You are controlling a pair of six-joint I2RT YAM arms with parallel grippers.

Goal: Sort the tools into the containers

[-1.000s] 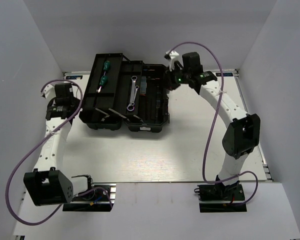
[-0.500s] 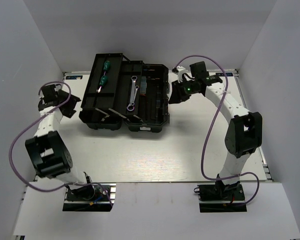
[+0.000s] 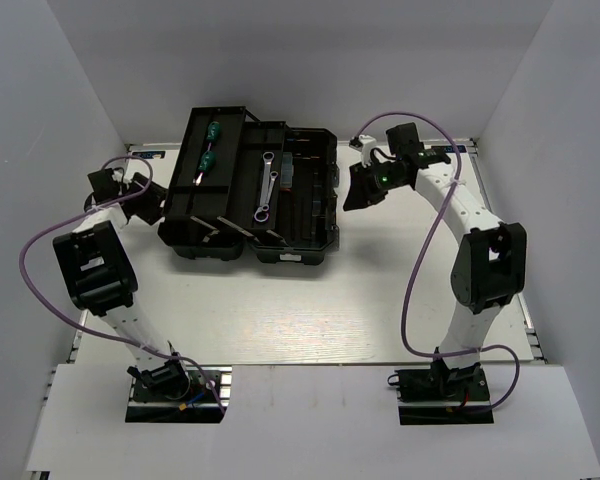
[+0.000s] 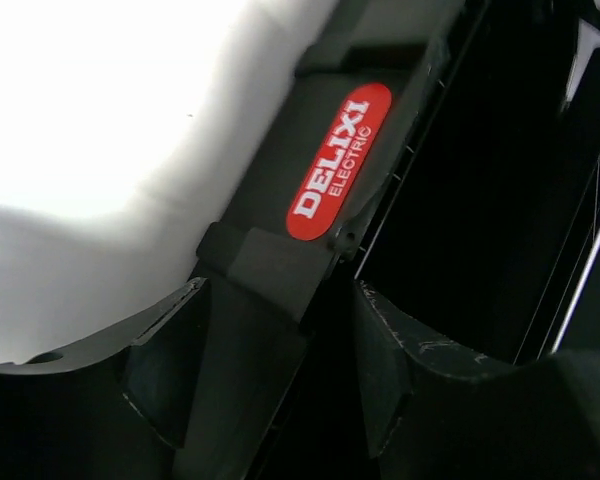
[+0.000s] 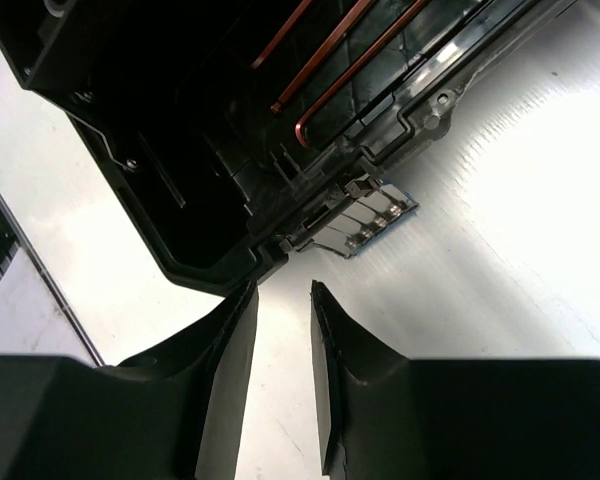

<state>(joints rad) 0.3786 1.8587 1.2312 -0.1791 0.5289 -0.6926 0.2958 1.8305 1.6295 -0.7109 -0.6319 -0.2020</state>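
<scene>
Both grippers loose at the toolbox point(image 3: 300, 225).
Your left gripper point(image 4: 278, 330) is spread astride its left edge; your right gripper point(image 5: 283, 300) is slightly parted at its right side. The screwdrivers point(image 3: 211, 145) and wrenches point(image 3: 268, 180) lie in its trays point(image 3: 230, 170).

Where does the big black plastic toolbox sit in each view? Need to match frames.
Top external: big black plastic toolbox left of centre on the table, opened out.
Left wrist: fills centre and right, close up, with a red oval label on it.
Right wrist: upper left, one corner with a silver metal latch.
Shared landmark: the box's black outer wall against the white table.
</scene>
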